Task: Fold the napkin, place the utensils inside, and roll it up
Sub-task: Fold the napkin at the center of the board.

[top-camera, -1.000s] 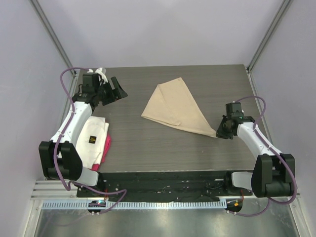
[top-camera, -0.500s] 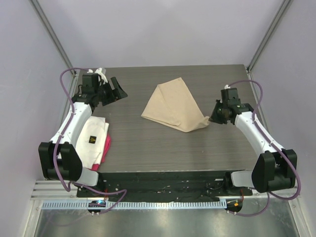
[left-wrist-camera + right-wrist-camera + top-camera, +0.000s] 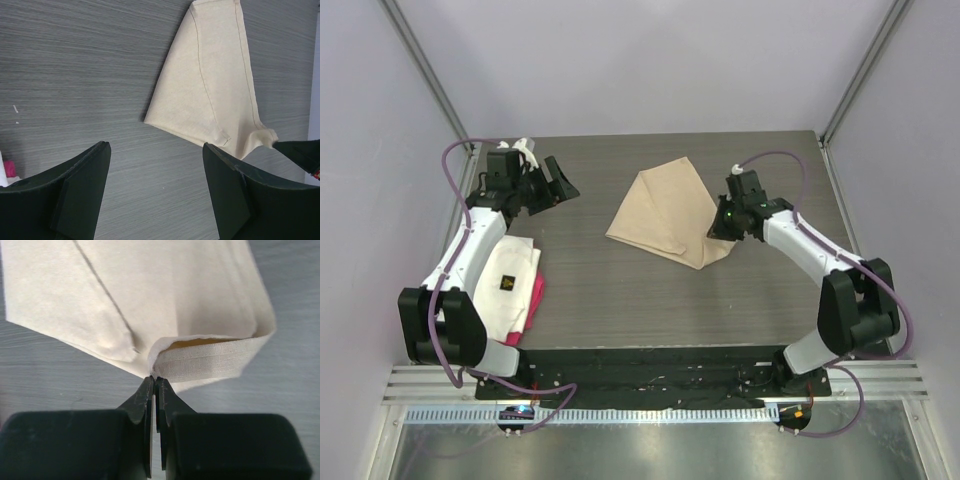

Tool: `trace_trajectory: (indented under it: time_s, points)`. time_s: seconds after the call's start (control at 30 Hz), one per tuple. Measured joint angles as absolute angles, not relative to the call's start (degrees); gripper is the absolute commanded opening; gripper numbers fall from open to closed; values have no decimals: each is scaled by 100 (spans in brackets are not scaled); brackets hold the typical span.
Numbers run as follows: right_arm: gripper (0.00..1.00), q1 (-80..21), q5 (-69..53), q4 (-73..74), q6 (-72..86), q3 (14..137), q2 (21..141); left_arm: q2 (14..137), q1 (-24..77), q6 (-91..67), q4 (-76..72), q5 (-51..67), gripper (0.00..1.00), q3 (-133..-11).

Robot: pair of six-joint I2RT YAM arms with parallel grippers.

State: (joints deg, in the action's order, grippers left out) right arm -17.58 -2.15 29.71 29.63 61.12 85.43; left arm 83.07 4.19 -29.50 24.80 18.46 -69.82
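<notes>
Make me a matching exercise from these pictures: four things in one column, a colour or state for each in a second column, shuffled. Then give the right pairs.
Things
1. left gripper
2. right gripper
3. napkin
4. white cloth

States
A. beige, partly folded
B. open, holding nothing
C. lying over a pink-red cloth
D. shut on a fabric corner

Pairs: 1-B, 2-D, 3-A, 4-C

Open table (image 3: 582,275) separates napkin (image 3: 665,210) from cloth stack (image 3: 510,285).
</notes>
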Motion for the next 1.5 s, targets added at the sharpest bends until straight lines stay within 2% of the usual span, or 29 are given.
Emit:
trace_trajectory:
  time_s: [0.27, 0.53, 0.93, 1.5]
  points:
    - [1, -2499, -563, 2222, 3070, 7024, 9590, 8307, 419, -2956, 2434, 1868, 79, -6947]
    - [1, -2967, -899, 1772, 3140, 7679, 10132, 8307, 414, -2956, 2423, 1870, 79, -6947]
    - [1, -3319, -1179, 1562, 3159, 8350, 11107, 8307, 410, -2958, 2421, 1896, 79, -6947]
    - [1, -3590, -1483, 1498, 3159, 8788, 11743, 8307, 410, -2974, 2416, 1933, 79, -6947]
